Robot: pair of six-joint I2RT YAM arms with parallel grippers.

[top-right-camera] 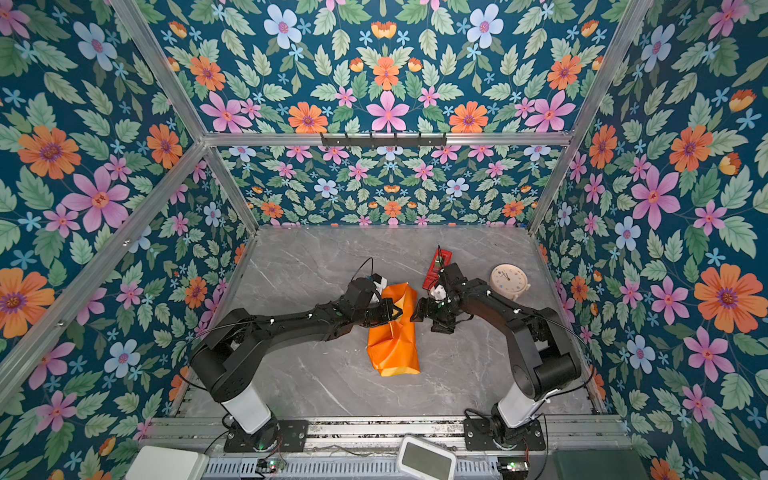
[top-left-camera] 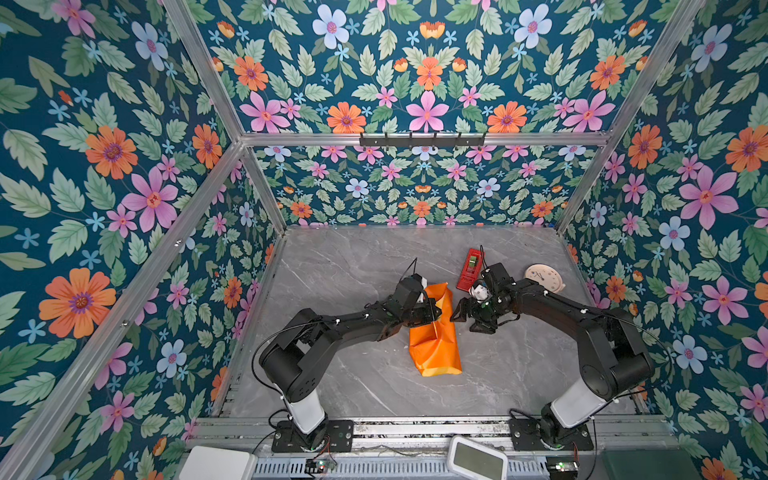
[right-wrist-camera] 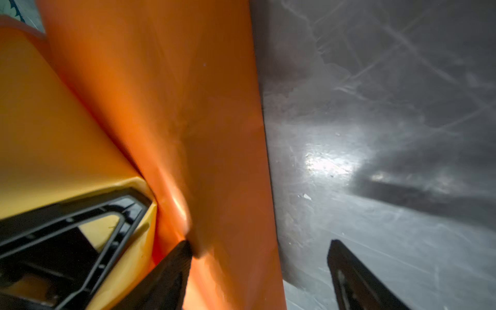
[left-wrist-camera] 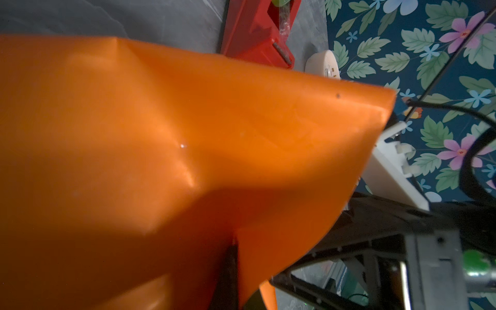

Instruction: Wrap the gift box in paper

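Mid-table: paper (top-left-camera: 434,336) bunched, orange face out; box not visible, presumably wrapped inside. From 9 o'clock, left gripper (top-left-camera: 437,312) is pinched shut on a raised flap, likely holding the fold over. At 3 o'clock, right gripper (top-left-camera: 456,316) has its jaws apart, one finger touching the paper's side, probably bracing.

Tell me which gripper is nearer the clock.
Right. The right gripper hangs open between the clock and the paper; the left gripper is farther off, shut on the paper.

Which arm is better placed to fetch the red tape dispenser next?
Right. The right hand is open and empty, with the narrow red plastic tape dispenser close by it; the left hand is shut on the creased orange paper sheet.
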